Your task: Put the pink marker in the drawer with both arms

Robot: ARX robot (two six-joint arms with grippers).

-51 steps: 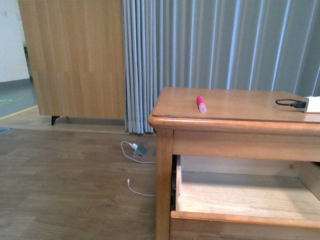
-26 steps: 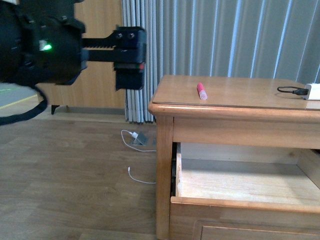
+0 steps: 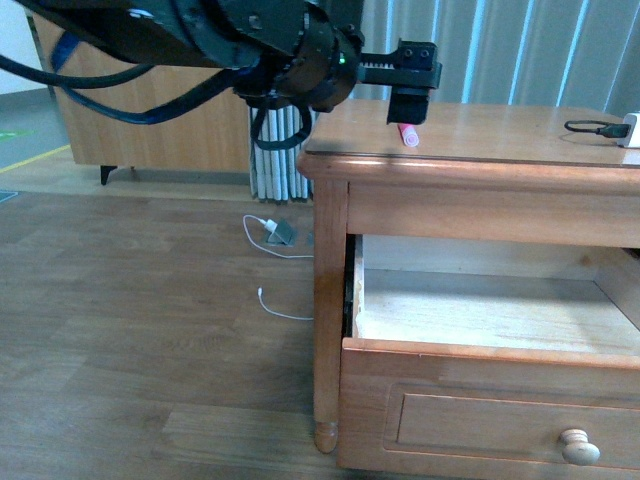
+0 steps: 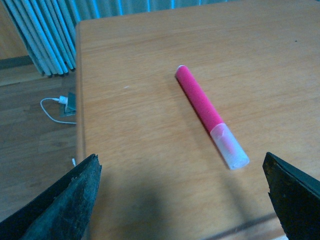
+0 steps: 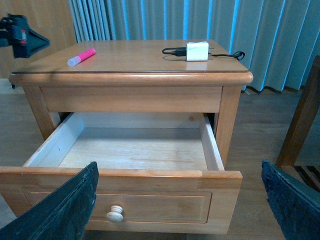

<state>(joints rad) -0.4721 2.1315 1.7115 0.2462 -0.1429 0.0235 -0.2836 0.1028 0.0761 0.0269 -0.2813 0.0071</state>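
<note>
On the tabletop (image 4: 125, 125), one pink marker (image 4: 210, 117) (loose), one drawer (image 5: 150, 206) open, left fingers (image 4: 65, 202), right fingers (image 5: 62, 212) both spread.

We log the pink marker (image 3: 407, 133) lying on the desk (image 3: 500, 150), front left part of the top, cap end toward the front edge. Left hand (image 3: 404, 110) hangs by the desk's left edge, apart from the marker. Charger (image 3: 630, 128) with cable (image 3: 590, 127) sits on the top far right. The drawer (image 3: 480, 420) is pulled out under the top, knob (image 3: 580, 447) at front. Floor cable (image 3: 270, 232) lies left of the desk.
</note>
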